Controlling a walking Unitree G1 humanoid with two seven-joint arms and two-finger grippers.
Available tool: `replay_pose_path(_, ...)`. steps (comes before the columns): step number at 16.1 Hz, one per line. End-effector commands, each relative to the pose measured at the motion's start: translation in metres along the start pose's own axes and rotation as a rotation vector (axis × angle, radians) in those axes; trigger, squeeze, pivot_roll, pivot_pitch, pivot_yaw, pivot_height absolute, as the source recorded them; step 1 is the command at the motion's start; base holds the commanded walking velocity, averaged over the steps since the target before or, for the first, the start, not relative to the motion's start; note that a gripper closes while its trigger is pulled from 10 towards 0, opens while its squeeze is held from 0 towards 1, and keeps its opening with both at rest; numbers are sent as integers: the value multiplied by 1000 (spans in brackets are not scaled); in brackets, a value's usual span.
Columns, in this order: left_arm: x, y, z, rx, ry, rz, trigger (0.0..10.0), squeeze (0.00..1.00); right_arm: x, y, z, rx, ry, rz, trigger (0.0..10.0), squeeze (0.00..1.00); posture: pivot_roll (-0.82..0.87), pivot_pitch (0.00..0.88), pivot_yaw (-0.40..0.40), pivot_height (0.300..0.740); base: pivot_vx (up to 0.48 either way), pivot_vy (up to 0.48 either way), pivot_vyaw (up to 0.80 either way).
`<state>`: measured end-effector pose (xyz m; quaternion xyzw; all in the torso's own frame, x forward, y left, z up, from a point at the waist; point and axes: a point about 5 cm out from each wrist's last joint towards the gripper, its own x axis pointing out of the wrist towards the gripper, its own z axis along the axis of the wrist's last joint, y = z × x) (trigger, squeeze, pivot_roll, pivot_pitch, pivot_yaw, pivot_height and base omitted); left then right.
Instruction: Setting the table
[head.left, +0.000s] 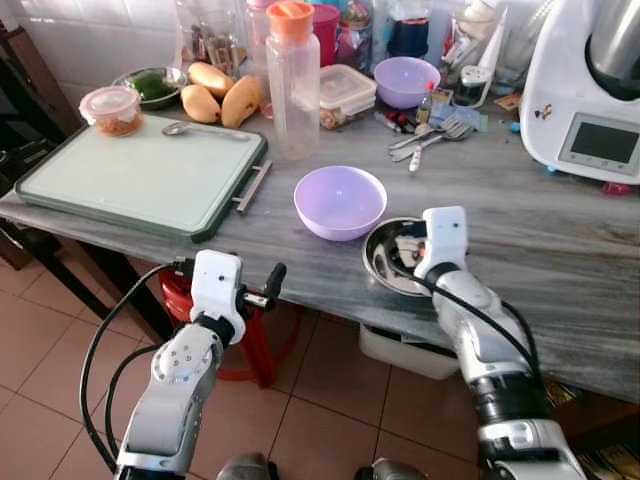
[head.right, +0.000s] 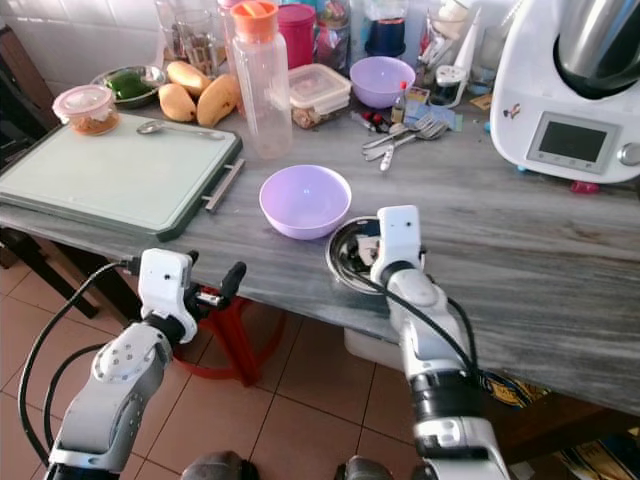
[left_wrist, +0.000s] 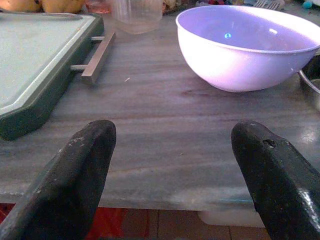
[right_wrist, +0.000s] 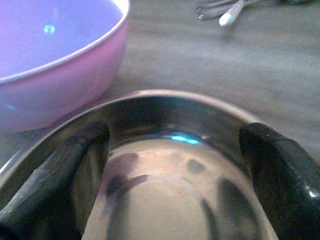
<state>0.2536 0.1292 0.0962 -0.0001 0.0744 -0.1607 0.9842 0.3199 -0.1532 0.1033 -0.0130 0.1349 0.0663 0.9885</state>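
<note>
A grey wooden table (head.left: 560, 250) carries a white kitchen machine (head.left: 585, 90) at its far right and a green-rimmed cutting board (head.left: 140, 175) at its left, with a spoon (head.left: 195, 129) lying on the board's far edge. Near the front edge sits a lilac bowl (head.left: 340, 200), and a steel bowl (head.left: 385, 262) lies just beside it to the right. The right gripper (right_wrist: 172, 165) reaches into the steel bowl, its 2 fingers spread wide and grasping nothing. The left gripper (left_wrist: 172, 160) hovers just off the table's front edge, facing the lilac bowl, fingers likewise parted and empty.
</note>
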Motion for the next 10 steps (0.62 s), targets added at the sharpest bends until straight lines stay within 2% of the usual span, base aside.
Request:
replay_pose_path(1,-1,1,3,10,-12,7,10000,0,-6,-1,8,-3,-37,0,10000,0,50,5,27,740,0,0,0)
replay_pose_path(5,0,0,5,4,-30,-11,10000,0,-25,-5,25,-11,-136,-16,10000,0,38,0,39,740,0,0,0)
replay_pose_path(6,-1,0,10,-15,-70,-11,10000,0,-35,-5,28,-8,-169,-19,10000,0,34,0,39,740,0,0,0)
replay_pose_path(7,-1,0,15,-13,-110,34,10000,0,-49,0,30,25,-248,-19,10000,0,30,0,30,740,0,0,0)
replay_pose_path(8,-2,0,14,-20,-104,39,10000,0,-57,4,27,54,-266,-24,10000,0,28,0,25,740,0,0,0)
replay_pose_path(10,0,-1,10,-29,-89,33,10000,0,-65,10,22,44,-285,-38,10000,0,22,0,33,740,0,0,0)
